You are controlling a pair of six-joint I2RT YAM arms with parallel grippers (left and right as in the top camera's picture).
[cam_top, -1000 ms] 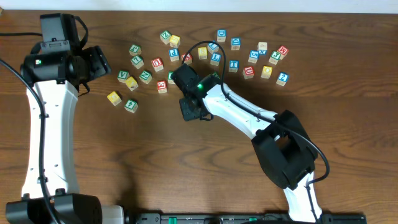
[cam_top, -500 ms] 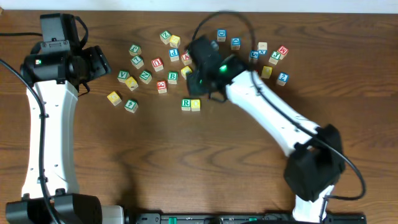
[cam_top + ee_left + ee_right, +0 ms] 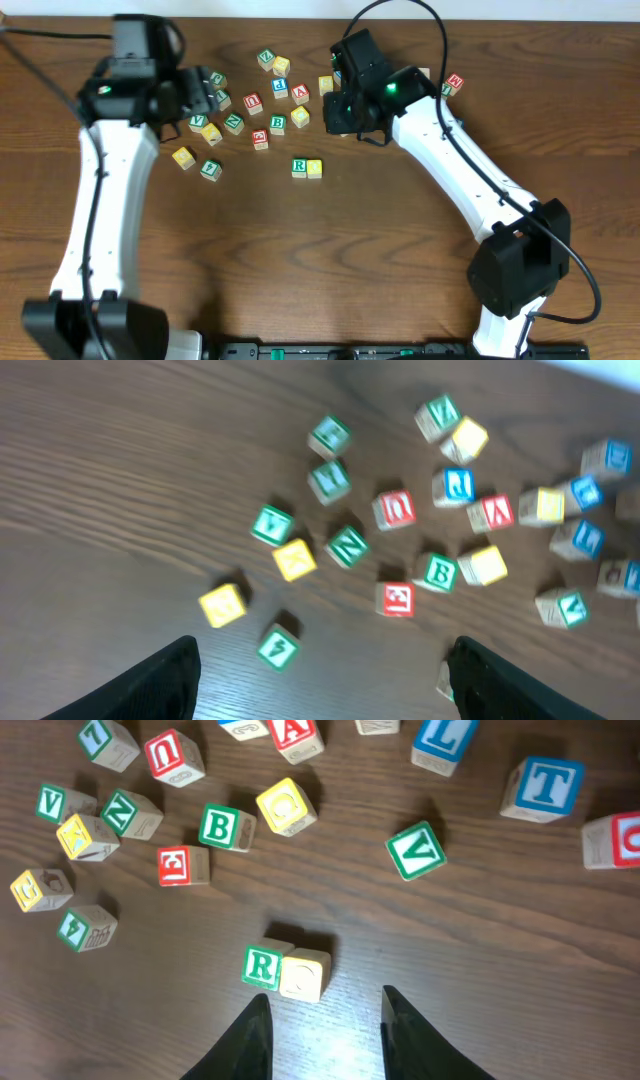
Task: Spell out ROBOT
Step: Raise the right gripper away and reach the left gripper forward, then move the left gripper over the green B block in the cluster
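R block [image 3: 299, 166] sits mid-table with a pale yellow block [image 3: 315, 168] touching it at 3 o'clock. At 1 o'clock from them the right gripper [image 3: 325, 1030] hovers, jaws spread, empty. At 10 o'clock the left gripper [image 3: 320, 680] is spread wide too. The loose blocks [image 3: 277, 124] lie scattered toward 12.

Jaws parted, left arm [image 3: 100, 200] and right arm [image 3: 450, 165] hover.
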